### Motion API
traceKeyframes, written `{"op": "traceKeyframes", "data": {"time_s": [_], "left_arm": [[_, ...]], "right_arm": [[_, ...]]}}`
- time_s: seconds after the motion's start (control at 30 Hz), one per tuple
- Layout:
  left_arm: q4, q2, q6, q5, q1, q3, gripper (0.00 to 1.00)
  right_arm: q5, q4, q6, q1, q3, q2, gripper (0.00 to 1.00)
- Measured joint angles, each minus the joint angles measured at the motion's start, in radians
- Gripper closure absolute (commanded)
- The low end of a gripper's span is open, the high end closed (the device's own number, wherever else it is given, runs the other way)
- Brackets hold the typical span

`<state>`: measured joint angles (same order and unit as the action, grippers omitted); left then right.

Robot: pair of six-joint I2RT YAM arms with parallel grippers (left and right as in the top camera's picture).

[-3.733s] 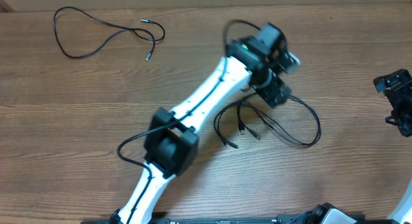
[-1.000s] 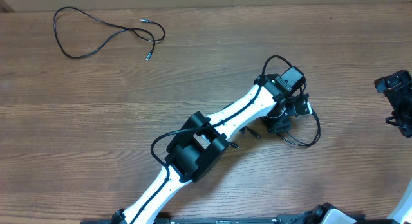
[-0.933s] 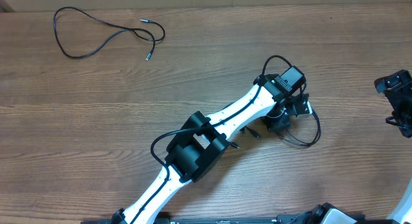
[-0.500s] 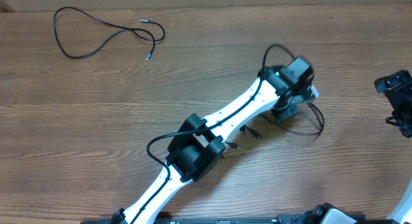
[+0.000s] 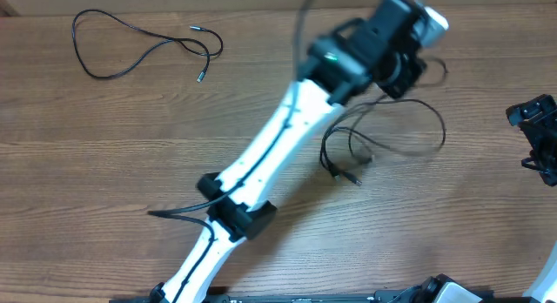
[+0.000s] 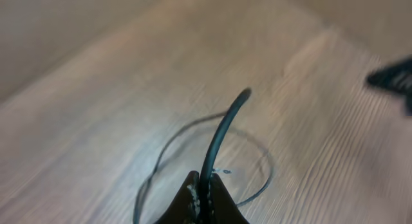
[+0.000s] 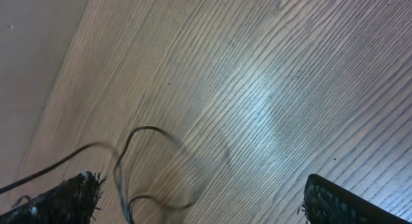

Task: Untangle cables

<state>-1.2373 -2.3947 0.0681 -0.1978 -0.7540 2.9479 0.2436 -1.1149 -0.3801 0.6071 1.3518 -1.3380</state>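
Note:
In the left wrist view my left gripper [image 6: 205, 187] is shut on a thin black cable [image 6: 222, 130] that sticks up between its fingers. Overhead, the left gripper [image 5: 407, 70] is raised near the far edge of the table, blurred. From it the tangled cables [image 5: 387, 133] trail down in loops, with plug tips [image 5: 346, 176] resting on the wood. Another cable [image 5: 139, 47] lies loose and apart at the far left. My right gripper [image 5: 538, 139] stays at the right edge, open and holding nothing. In the right wrist view the right gripper [image 7: 203, 205] frames blurred cable loops [image 7: 151, 165].
The white left arm [image 5: 261, 164] runs diagonally across the middle of the wooden table [image 5: 104, 164]. Its own thicker black wire [image 5: 178, 213] sticks out near the elbow. The table's far edge [image 5: 261, 7] runs just behind the left gripper.
The left gripper shut on a cable, then rose and swung toward the far edge. The tangle was dragged up and back with it. The right gripper has not moved.

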Motion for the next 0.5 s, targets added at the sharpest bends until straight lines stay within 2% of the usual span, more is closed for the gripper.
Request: {"op": "traceKeyframes", "data": {"time_s": [0.2,0.5], "left_arm": [[0.015,0.076,0.141,-0.108,0.124,0.084,0.96],[0.098,0.183,0.298,-0.226,0.282,0.102,0.96]], "right_arm": [[0.0,0.0,0.0,0.0,0.0,0.0,0.0],[0.0,0.0,0.0,0.0,0.0,0.0,0.0]]}}
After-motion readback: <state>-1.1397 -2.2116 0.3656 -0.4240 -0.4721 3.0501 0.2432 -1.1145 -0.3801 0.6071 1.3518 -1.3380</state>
